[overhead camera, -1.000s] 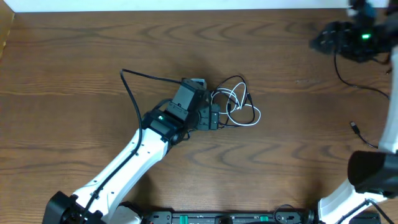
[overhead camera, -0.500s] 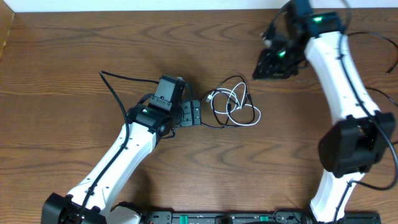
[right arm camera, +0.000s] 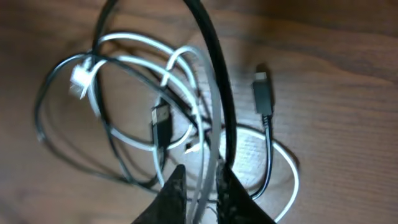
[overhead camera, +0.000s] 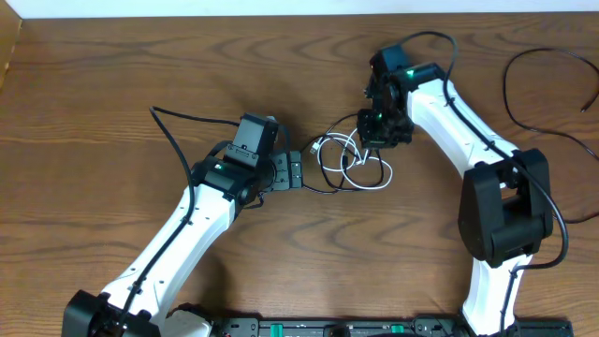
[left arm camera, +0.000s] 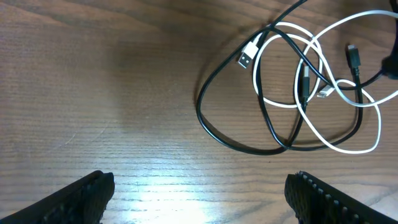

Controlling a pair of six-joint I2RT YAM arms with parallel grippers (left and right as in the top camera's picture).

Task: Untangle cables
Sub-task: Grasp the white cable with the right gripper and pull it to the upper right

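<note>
The cables lie looped together mid-table: a white cable [overhead camera: 384,174] and a black cable [overhead camera: 323,178]. My right gripper [overhead camera: 374,133] has come down onto the top right of the bundle. In the right wrist view its jaws [right arm camera: 202,180] stand narrow with strands of the white cable [right arm camera: 124,38] pinched between them, and a black cable [right arm camera: 214,62] runs just past the right finger. A black plug [right arm camera: 262,87] lies free beside them. My left gripper [overhead camera: 298,171] rests left of the bundle, open and holding nothing. From the left wrist, the white cable [left arm camera: 376,124] and black cable [left arm camera: 200,112] lie ahead of the gripper [left arm camera: 202,199].
A separate black wire [overhead camera: 533,56] curls at the table's far right. The left arm's own wire [overhead camera: 187,122] arcs over the wood left of the bundle. The table's back edge [overhead camera: 281,13] runs along the top.
My right arm swung in from the far right corner to the cables and its jaws narrowed onto the white strands. The left gripper backed slightly left, then stayed open and still.
</note>
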